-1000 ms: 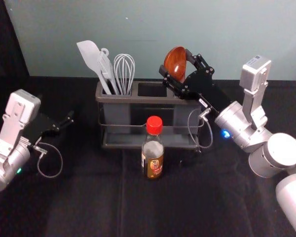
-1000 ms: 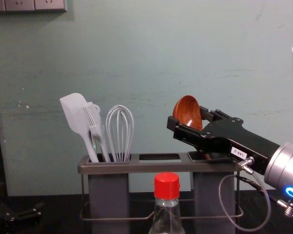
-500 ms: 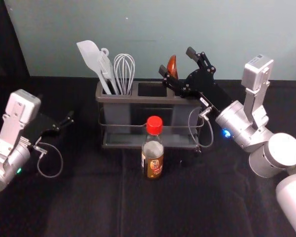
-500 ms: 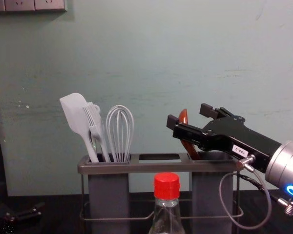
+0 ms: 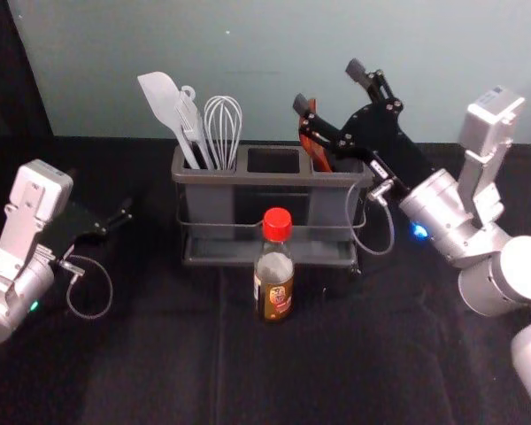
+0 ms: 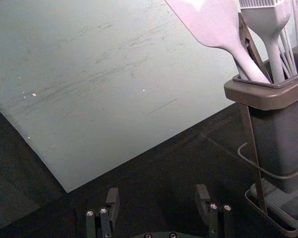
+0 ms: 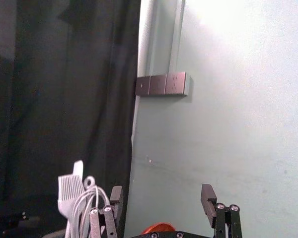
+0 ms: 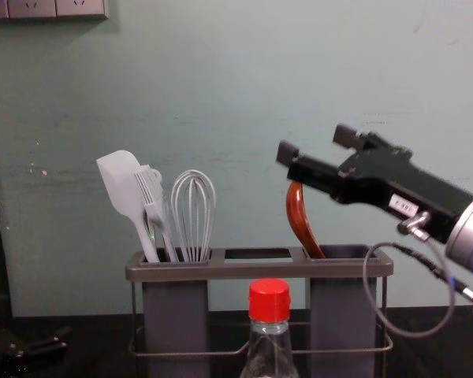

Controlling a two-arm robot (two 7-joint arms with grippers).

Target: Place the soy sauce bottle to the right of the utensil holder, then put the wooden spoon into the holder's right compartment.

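One wooden spoon (image 8: 299, 220) leans in right compartment (image 8: 343, 315) | right gripper (image 5: 327, 86) above, fingers open | left gripper (image 5: 99, 193) idle at left, open | bottle (image 5: 275, 270) before holder (image 5: 239, 179)

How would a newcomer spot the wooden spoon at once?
Find the wide, grey rectangular utensil holder behind the red-capped glass sauce bottle. In its right compartment, a curved, reddish-brown wooden spoon leans toward the left. It's the only brown utensil; the white spatula, brush and whisk share the left compartment.

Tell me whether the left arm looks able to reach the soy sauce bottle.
Probably yes: the left gripper is open, and the utensil holder stands behind the bottle, leaving its front free.
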